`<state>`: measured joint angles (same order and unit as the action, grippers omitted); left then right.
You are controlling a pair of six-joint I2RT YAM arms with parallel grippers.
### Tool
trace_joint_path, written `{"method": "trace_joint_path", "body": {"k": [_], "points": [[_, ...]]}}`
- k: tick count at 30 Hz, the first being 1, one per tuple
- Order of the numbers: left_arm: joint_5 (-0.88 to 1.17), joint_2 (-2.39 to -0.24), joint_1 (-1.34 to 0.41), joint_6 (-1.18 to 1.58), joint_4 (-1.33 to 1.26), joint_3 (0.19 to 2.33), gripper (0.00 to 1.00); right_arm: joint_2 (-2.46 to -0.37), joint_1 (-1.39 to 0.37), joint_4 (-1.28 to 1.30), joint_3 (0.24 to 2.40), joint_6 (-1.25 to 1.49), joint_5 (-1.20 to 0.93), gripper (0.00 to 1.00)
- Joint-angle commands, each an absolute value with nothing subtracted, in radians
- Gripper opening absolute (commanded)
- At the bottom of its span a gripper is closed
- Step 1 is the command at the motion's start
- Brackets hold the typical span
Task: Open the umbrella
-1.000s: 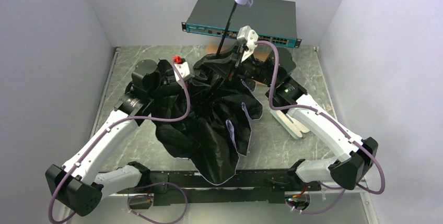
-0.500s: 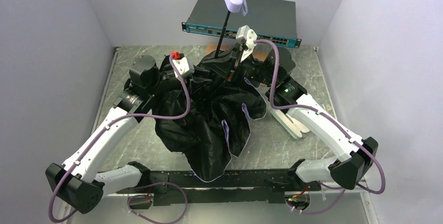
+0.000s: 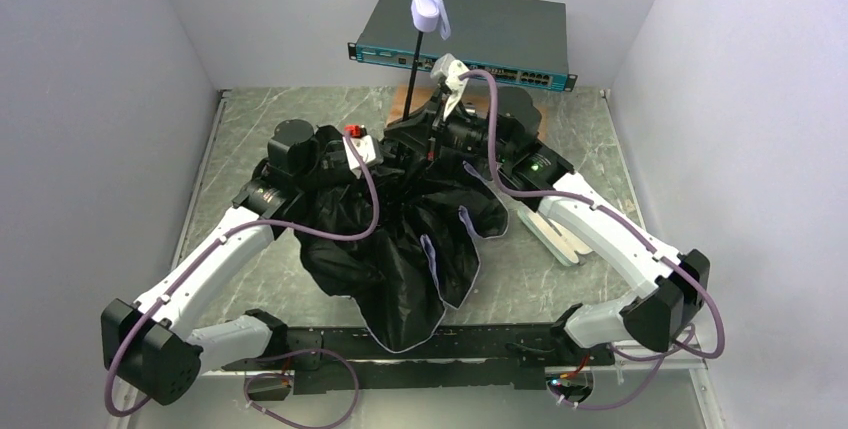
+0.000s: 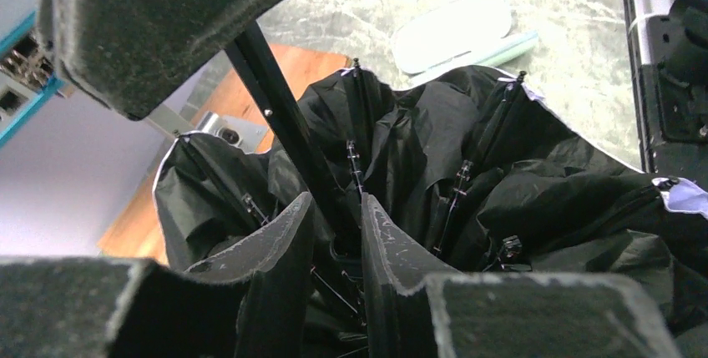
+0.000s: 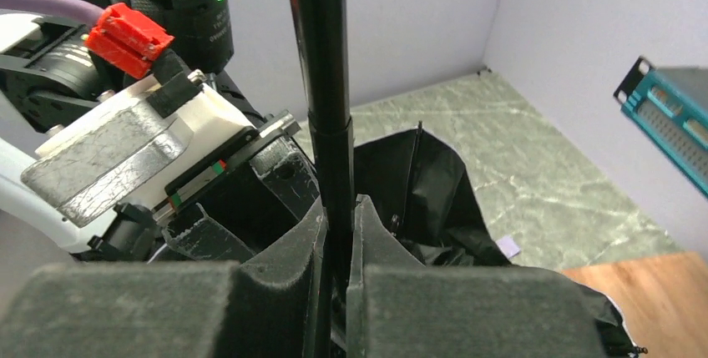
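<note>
Compared with one second ago, the handle [image 3: 428, 9] of the umbrella [image 3: 400, 239] is found further toward the left end of the network switch [image 3: 465, 24]. The thin black shaft [image 3: 413, 74] is leaned more to that side. The right gripper [image 5: 338, 216] is also shifted left in front of the switch, and the left gripper [image 4: 334, 216] is brought closer to the shaft.

The umbrella is held above the green marbled table [image 3: 290, 114], directly in front of the switch. Its black canopy [image 3: 385, 269] is spread in loose folds away from the switch, with pale edges shown in some places. The shaft is raised from the folds, so that the pale lavender handle is seen against the switch's top, near its left end.

In the right wrist view, the right gripper is closed on the shaft, with both fingers pressed against it. In the left wrist view, the fingers [image 4: 284, 237] of the left gripper are held a little apart, one on each side of the shaft's lower part among the ribs. Whether the shaft is really squeezed there cannot be told.

A pale mint-green case [image 4: 451, 28] is laid on the table beyond the canopy, in front of the switch's right end.
</note>
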<state>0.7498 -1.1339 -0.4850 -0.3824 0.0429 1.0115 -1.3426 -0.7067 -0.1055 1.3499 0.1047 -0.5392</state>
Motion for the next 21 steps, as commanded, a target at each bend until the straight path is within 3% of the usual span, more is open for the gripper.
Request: {"method": "trace_joint_path", "body": {"k": [1,10,21], "points": [[0.688,-1.173,-0.415,-0.475,0.22,0.938,0.31,-1.285,-0.704,-0.278,1.496,0.155,-0.544,0.0],[0.663,-1.208,-0.381,-0.546,0.272,0.855,0.4,-1.292,-0.698,-0.313,1.539,0.189,-0.55,0.0],[0.691,-1.284,-0.373,-0.574,0.311,0.858,0.33,-1.303,-0.698,-0.327,1.582,0.211,-0.572,0.0]]}}
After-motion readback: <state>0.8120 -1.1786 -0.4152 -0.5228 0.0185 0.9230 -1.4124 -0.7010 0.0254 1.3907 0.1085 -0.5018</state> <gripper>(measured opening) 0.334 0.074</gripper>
